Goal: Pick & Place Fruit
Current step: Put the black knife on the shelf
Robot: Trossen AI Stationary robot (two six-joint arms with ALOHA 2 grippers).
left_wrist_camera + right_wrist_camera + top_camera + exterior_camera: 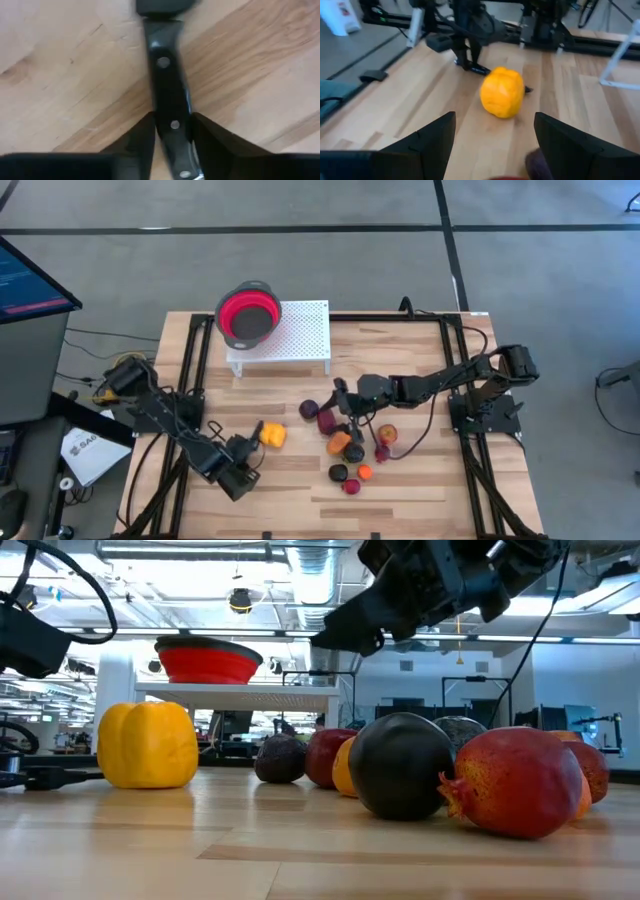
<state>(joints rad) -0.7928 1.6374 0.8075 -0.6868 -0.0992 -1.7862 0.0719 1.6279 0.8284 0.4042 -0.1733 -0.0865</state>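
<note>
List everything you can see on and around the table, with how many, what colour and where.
table: one, light wood, under everything
stand: one, white, perforated, at the table's far edge
bowl: one, red with grey rim, on the stand's left end
yellow fruit: one, alone, left of the pile
fruit pile: about nine, red, dark red, orange, purple, black, middle of the table
knife: one, black handle, front left
left gripper: closed around the knife handle
right gripper: open, above the pile
</note>
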